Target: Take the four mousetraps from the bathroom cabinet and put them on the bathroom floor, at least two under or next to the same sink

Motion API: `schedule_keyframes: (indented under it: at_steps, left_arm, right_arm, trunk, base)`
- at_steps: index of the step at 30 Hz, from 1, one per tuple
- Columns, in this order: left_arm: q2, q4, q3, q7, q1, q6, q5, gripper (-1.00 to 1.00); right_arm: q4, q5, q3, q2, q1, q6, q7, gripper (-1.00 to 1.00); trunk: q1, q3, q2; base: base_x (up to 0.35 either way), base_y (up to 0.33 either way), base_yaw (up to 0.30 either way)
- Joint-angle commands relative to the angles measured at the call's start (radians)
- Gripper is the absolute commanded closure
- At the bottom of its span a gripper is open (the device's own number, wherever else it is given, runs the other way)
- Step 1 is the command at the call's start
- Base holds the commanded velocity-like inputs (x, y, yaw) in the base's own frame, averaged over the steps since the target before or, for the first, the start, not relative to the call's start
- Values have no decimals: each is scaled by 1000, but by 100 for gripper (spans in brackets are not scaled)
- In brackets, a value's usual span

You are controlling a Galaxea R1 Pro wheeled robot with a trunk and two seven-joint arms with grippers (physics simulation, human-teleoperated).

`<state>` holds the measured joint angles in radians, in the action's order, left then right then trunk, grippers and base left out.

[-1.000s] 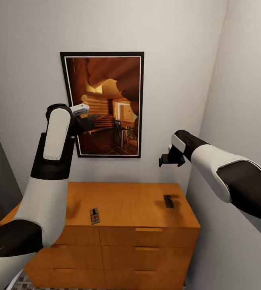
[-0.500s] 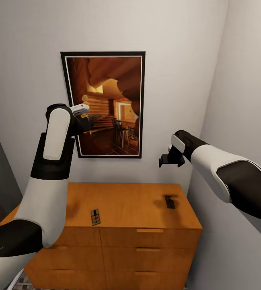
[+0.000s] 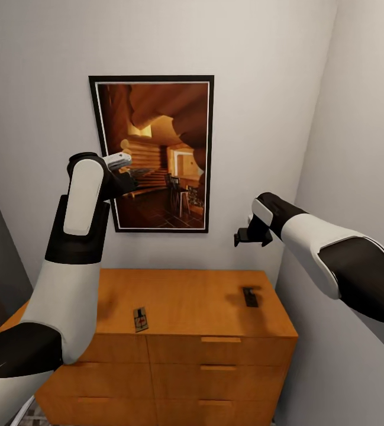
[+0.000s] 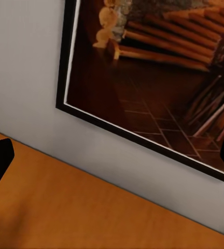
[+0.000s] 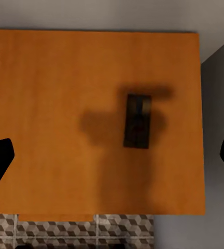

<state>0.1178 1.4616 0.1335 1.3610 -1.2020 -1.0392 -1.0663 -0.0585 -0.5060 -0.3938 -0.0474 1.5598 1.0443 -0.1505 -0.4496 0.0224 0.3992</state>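
A robot faces a low orange-brown cabinet (image 3: 197,307) set against a pale wall, with a framed picture (image 3: 153,151) of a log cabin interior hung above it. Two mousetraps lie flat on the cabinet top. One mousetrap (image 3: 249,296) sits in shadow near the right end, toward the far edge; the other mousetrap (image 3: 139,318) lies close to the near edge, left of centre, its red spot facing up. The right end effector (image 3: 244,236) hangs well above the cabinet, almost straight over the shaded trap. In the right wrist view that trap (image 5: 138,120) appears directly below, between the two dark fingertips, which stand wide apart and hold nothing. Its long axis runs from the near edge toward the wall, seemingly crosswise to the line joining the fingertips, so a straight descent would likely close on its long sides. A strip of cube-patterned bathroom floor (image 5: 91,231) shows beyond the cabinet's front edge. The left end effector (image 3: 122,171) is raised high in front of the picture, also spread and empty, well apart from both traps. The right arm is the nearer one to the shaded trap.
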Motion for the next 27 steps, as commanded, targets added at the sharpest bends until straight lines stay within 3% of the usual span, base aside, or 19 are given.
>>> schedule_keyframes:
  at_steps: [1, 10, 27]
  left_arm:
    - [0, 0, 1, 8, -1, -8, -9, -100]
    - [-5, 1, 6, 0, -1, -8, -11, -100]
    - [-7, 5, 21, 1, -1, 56, -9, -100]
  right_arm:
    - [-1, -11, -3, 1, 0, 3, -9, -100]
    - [-4, -11, -2, 4, -1, 3, -9, -100]
    - [-6, -12, -2, 5, -1, 3, -9, -100]
  trunk:
    - [0, -1, 1]
    - [0, -1, 1]
    - [0, -1, 1]
  base:
    - [4, 1, 0]
    - [2, 0, 0]
    - [0, 0, 0]
